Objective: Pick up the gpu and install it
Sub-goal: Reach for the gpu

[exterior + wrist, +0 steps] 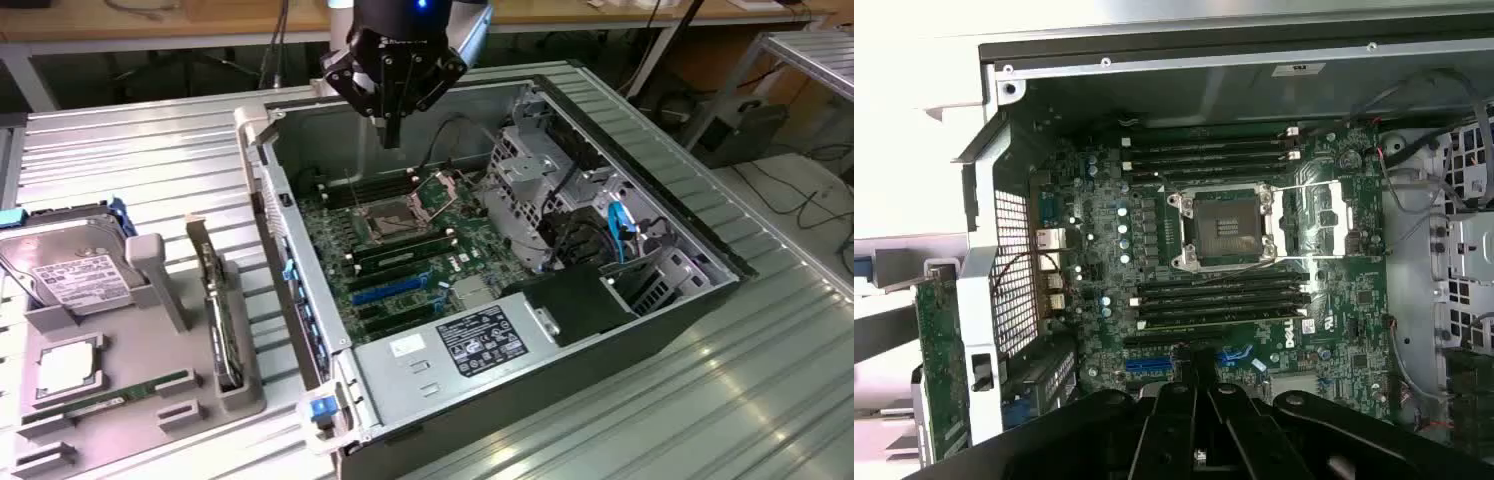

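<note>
While I hold the arm over the case point(674, 325), the stock reads thus.

- **Case:** open, lying on its side, with the board point(461, 262) bare and the blue slots point(387, 292) free.
- **Tray point(247, 395):** on the exterior view's left, beside the case.
- **Gpu point(214, 300):** on edge in the tray's slot, untouched.
- **Gripper point(390, 135):** closed, holding nothing, above the board and well apart from the gpu.
- **Pick-up, as I judge it:** the jaws must part before descent, straddle the card's top edge squarely, and lift straight so it clears the slot without scraping.
</note>
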Available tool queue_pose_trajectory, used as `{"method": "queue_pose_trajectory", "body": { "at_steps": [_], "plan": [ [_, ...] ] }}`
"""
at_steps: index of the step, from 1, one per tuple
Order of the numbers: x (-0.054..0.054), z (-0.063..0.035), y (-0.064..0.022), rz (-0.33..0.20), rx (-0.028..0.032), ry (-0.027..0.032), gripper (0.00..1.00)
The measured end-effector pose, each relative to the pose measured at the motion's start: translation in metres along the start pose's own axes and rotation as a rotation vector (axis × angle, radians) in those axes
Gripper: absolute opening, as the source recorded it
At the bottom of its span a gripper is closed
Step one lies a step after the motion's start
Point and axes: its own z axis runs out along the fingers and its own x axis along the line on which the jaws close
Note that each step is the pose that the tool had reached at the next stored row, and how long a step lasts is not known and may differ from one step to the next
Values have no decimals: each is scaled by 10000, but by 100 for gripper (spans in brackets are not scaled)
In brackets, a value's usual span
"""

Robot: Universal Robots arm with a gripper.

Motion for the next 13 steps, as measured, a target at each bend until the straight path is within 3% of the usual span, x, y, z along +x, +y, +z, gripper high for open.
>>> {"method": "queue_pose_trajectory", "body": {
  "at_steps": [3, 6, 13],
  "plan": [
    [20, -1, -24, 1, 11, -1, 11],
    [158, -11, -177, -1, 13, 0, 11],
    [418, -21, -316, -2, 12, -3, 11]
  ]
}}
